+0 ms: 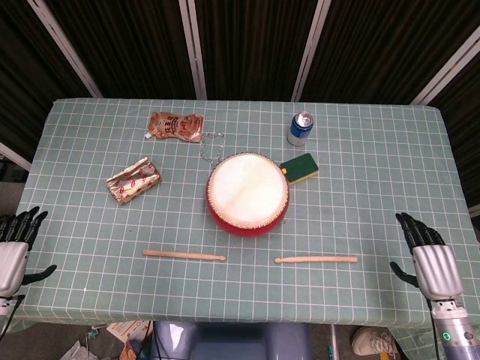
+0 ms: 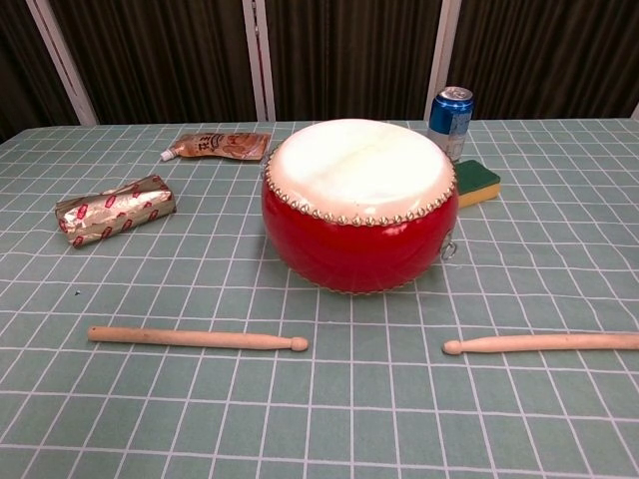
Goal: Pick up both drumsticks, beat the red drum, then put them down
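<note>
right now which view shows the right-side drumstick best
The head view: the whole right drumstick shows, lying flat in front of the red drum. The chest view is closer, but its butt end runs off the right edge of the picture.

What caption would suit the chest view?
Red drum on a checked table, two drumsticks lying in front.
</note>
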Motion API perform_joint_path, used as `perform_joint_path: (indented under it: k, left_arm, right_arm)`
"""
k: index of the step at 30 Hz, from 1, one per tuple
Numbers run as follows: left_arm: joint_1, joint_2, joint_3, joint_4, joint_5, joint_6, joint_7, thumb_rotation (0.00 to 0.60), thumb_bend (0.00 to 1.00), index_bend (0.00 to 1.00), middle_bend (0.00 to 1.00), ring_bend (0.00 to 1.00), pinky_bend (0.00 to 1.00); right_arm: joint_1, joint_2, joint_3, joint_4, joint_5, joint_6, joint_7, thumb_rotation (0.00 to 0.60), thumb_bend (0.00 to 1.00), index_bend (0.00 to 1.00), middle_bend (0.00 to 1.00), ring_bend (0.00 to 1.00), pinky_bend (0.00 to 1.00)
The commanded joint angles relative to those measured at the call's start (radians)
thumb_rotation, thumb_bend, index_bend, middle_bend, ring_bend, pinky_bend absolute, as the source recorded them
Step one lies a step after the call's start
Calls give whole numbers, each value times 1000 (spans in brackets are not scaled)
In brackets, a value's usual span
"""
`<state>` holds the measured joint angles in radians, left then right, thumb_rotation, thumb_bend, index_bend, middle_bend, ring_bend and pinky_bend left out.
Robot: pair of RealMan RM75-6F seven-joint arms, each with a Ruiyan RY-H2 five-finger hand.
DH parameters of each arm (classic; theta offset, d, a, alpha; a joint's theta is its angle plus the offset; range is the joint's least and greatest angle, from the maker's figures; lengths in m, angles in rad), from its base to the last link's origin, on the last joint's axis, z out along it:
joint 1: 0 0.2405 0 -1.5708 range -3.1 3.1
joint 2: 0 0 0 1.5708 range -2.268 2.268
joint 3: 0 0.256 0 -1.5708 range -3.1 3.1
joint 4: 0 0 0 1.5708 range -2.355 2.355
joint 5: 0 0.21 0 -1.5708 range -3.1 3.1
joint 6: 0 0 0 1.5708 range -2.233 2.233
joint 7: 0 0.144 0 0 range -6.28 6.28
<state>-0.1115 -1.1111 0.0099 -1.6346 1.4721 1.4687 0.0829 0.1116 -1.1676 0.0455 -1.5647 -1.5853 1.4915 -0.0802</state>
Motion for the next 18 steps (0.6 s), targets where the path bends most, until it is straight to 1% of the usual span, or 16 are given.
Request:
perform_joint_path:
  k: [1,2,4,8,13,18]
  left_arm:
    - [0,-1,1,-2,5,0,3,600,67,0,0,0,20]
    - [0,-1,1,-2,8,-1,6,600,67,0,0,0,20]
    - [-1,-3,3,-3,10,-4,11,600,67,0,0,0,20]
    - [-1,-3,2,-5,7,-10,14,600,67,0,0,0,20]
    - [0,1,0,-8,4,-17,11,600,67,0,0,0,20]
    - [1,4,-1,-10,5,-21,6,600,67,0,0,0,20]
  right_arm:
    - [7,-11,-19,-9,-32,-7,-4,600,241,253,752,922,884]
    - [11,-13,-29,-20,-38,-24,-15,600,241,307,821,970,939]
    - [21,-20,-41,-46,-45,-54,-45,600,240,377,902,1000,990]
    - [43,-48,-54,-99,-46,-113,-140,600,240,435,989,1000,1000]
    - [78,-113,-39,-148,6,-194,-286,600,240,463,1000,1000,1000]
    - [107,-185,-11,-141,85,-252,-392,600,241,477,1000,1000,1000]
